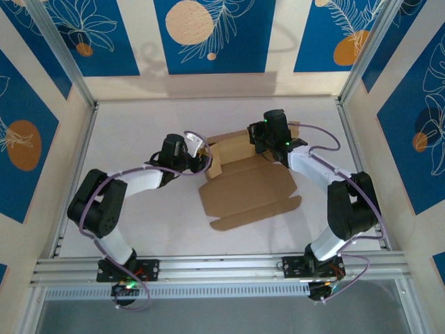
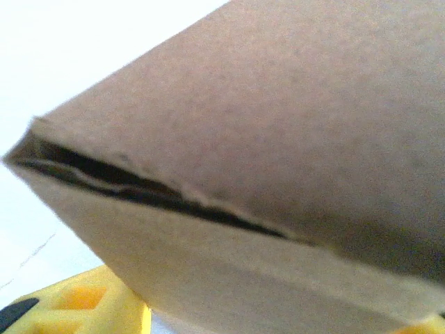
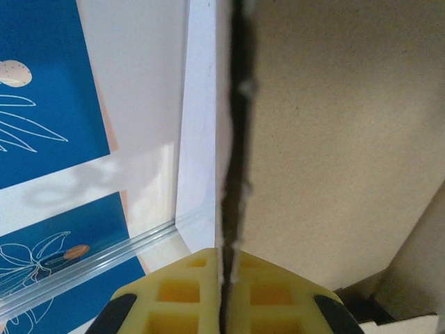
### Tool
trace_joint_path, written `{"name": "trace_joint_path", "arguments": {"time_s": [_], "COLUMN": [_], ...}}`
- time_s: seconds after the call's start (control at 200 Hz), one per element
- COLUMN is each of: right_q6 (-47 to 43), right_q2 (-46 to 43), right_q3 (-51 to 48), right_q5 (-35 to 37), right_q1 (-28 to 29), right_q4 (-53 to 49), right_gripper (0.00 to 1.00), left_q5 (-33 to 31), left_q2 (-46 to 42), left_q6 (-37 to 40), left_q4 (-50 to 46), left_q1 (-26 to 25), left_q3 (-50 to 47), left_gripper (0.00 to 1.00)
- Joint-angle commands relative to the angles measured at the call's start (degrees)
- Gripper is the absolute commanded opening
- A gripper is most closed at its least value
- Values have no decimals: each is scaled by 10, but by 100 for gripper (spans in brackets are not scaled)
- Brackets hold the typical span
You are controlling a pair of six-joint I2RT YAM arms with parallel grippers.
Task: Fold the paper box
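The paper box (image 1: 247, 188) is brown cardboard, lying partly opened out in the middle of the white table, with its back part raised. My right gripper (image 1: 270, 142) is at the box's back wall. In the right wrist view it (image 3: 228, 263) is shut on the thin upright edge of the paper box (image 3: 334, 139). My left gripper (image 1: 200, 158) is at the box's left end. In the left wrist view a doubled wall of the paper box (image 2: 278, 139) lies across my left gripper (image 2: 271, 306), whose yellow fingers (image 2: 90, 303) stand well apart on either side of it.
The white table (image 1: 139, 229) is fenced by metal rails and by walls with blue leaf-pattern panels (image 1: 208, 35). One of these walls (image 3: 198, 139) stands just behind the box's back edge. An aluminium rail (image 1: 222, 264) runs along the near edge by the arm bases.
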Motion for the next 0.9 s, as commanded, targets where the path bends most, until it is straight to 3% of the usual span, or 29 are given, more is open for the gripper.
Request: {"name": "trace_joint_path", "arguments": {"time_s": [0.0, 0.155, 0.4, 0.895], "right_q6": [21, 47, 71, 79], "right_q2": [-29, -45, -52, -34], "right_q3": [-17, -35, -37, -22], "right_q5": [-19, 0, 0, -20], "right_q1": [26, 34, 44, 39], "right_q4": [-62, -64, -74, -64], "right_gripper": [0, 0, 0, 0], "left_q5": [-86, -114, -145, -102], "left_q2": [-22, -23, -15, -14], "left_q6": [5, 20, 23, 35], "left_q4": [17, 4, 2, 52], "left_q1": [6, 5, 5, -5], "left_q3": [2, 7, 12, -16], "left_gripper": [47, 46, 64, 73]}}
